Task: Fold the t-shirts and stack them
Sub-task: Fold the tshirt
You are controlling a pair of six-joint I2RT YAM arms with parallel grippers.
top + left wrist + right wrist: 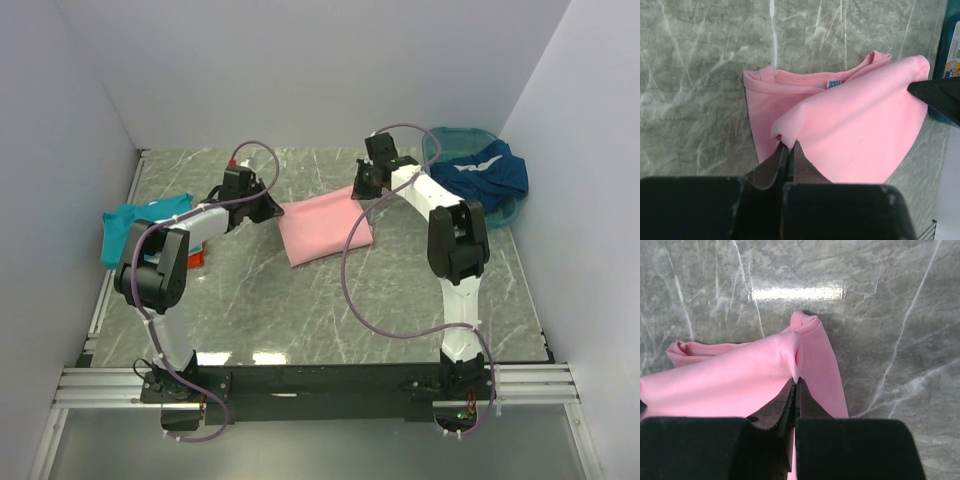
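A light pink t-shirt (325, 229) lies partly folded in the middle of the table. My left gripper (268, 208) is shut on its left corner, and the left wrist view shows the cloth (850, 130) pinched at my gripper (788, 145). My right gripper (360, 188) is shut on the far right corner, with the pink fabric (740, 375) caught at its tips (797, 381). A teal t-shirt (135, 225) and an orange one (196, 257) lie at the left under my left arm. A dark blue t-shirt (485, 172) with white trim sits in the basin.
A teal plastic basin (440, 140) stands at the back right corner against the wall. White walls close in the table on three sides. The marble tabletop (330, 300) stretches toward the black front rail (320, 378).
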